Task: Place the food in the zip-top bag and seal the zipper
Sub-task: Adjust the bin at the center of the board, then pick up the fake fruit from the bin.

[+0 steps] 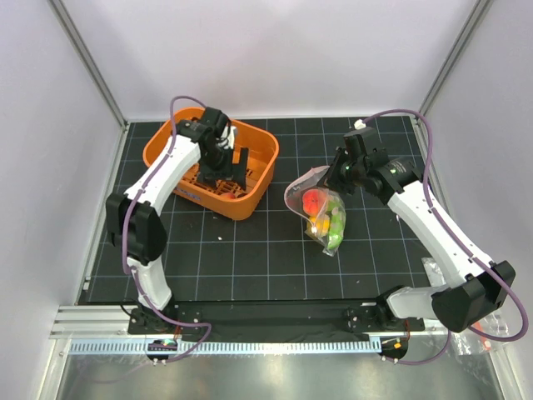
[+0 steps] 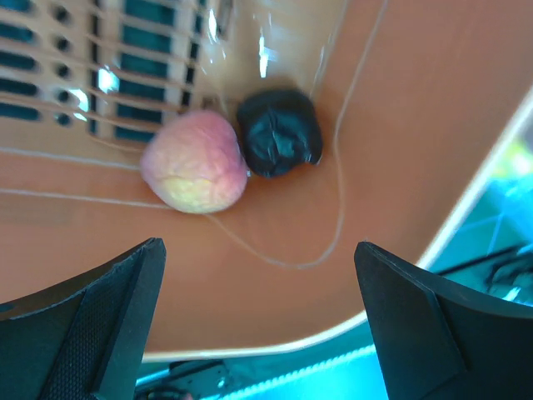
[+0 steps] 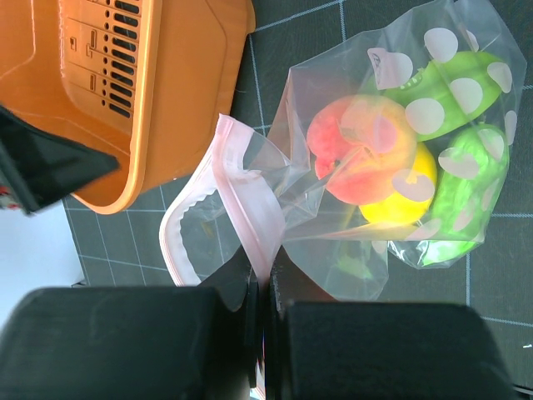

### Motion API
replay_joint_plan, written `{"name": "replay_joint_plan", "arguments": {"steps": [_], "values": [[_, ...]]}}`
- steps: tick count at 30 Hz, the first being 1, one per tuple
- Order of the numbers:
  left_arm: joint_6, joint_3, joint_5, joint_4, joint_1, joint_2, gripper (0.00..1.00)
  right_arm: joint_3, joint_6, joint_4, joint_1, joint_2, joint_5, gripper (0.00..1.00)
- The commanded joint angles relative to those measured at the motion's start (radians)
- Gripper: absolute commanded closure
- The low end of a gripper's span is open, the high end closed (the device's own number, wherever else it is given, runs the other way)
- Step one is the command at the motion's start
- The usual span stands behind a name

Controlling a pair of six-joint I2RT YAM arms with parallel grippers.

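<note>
Jaws left: spread above peach-orange ball (image 2: 196, 162) | jaws right: pinching zipper (image 3: 241, 200) (mouth open)

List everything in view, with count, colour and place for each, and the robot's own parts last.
mat: one, black with a pale grid, covering the table
basket: one, orange, far left of the mat
peach-pink fruit: one, on the basket floor
dark purple piece: one, on the basket floor, touching the peach-pink fruit
zip-top bag: one, clear with pale spots, right of the basket, mouth open
zipper: one, pink strip along the bag's mouth
red-orange fruit: one, inside the bag
yellow fruit: one, inside the bag
green pieces: two, inside the bag
left hand: open, above the basket floor
right hand: shut on the zipper
</note>
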Motion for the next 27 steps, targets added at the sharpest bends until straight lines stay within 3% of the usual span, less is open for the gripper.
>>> {"name": "replay_joint_plan", "arguments": {"steps": [1, 14, 18, 22, 27], "values": [[0.071, -0.065, 0.05, 0.002, -0.016, 0.027, 0.0, 0.011, 0.004, 0.02, -0.001, -0.024, 0.0, 0.99], [0.112, -0.177, -0.037, 0.092, -0.051, 0.144, 0.01, -0.01, 0.013, 0.031, -0.001, -0.036, -0.003, 0.99], [0.106, -0.226, -0.03, 0.173, -0.062, 0.164, 0.2, -0.016, 0.013, 0.037, -0.003, -0.037, -0.005, 0.99], [0.092, -0.214, -0.068, 0.192, -0.071, 0.139, 0.5, -0.012, 0.015, 0.039, -0.003, -0.031, -0.008, 0.99], [0.091, -0.124, -0.059, 0.137, -0.071, 0.078, 0.66, -0.015, 0.013, 0.037, -0.001, -0.033, -0.003, 0.99]]}}
